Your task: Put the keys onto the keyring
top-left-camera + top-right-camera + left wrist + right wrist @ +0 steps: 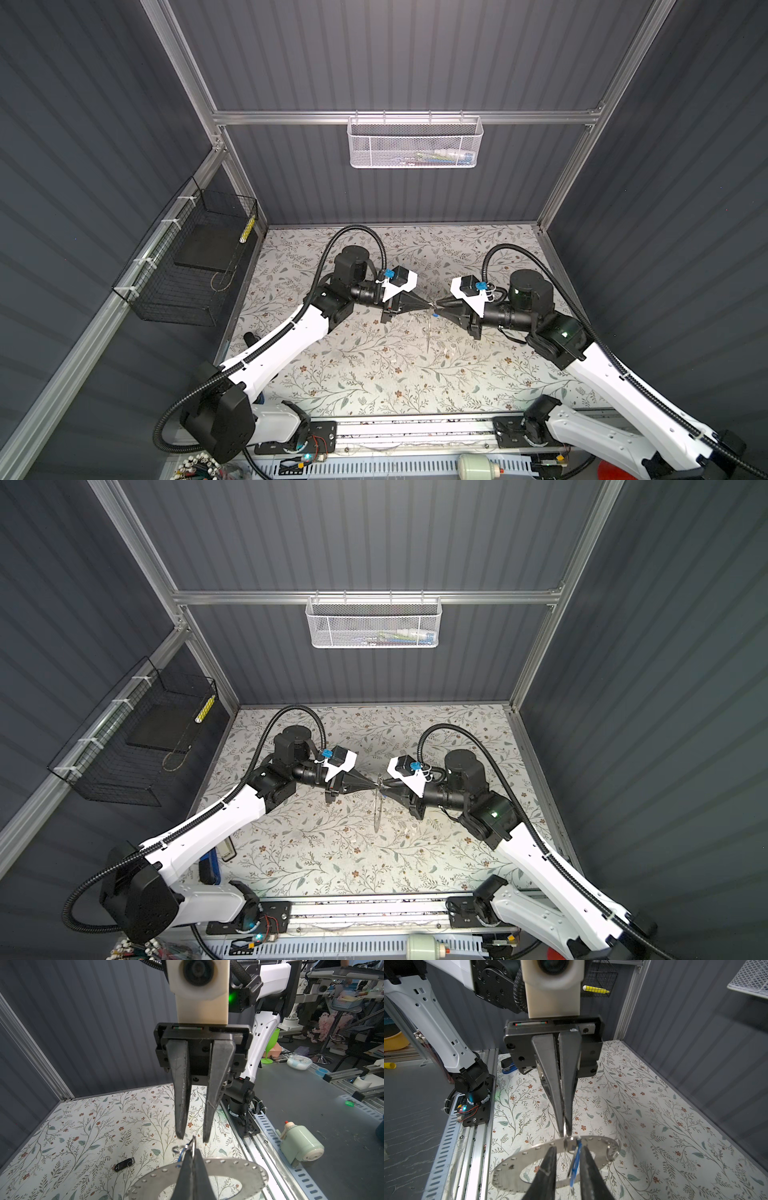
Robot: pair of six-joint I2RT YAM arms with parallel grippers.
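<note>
My two grippers meet tip to tip above the middle of the table. The left gripper [192, 1148] [428, 306] is shut on a small split keyring [566, 1133]. From that keyring a large flat metal disc [529, 1159] [377, 808] with holes along its rim hangs. The right gripper [568, 1147] [194, 1138] stands open, its fingers [550, 1165] either side of the keyring. Between them dangles a blue tag [576, 1164] with a thin grey-silver strip, seemingly one of the keys [572, 1164], beside it. A second small ring [613, 1152] hangs on the disc's rim.
A black tag [124, 1164] lies on the flowered table [353, 374] below. A white mesh basket [415, 143] hangs on the back wall, and a black wire basket [187, 266] on the left wall. A metal rail [415, 428] runs along the front edge.
</note>
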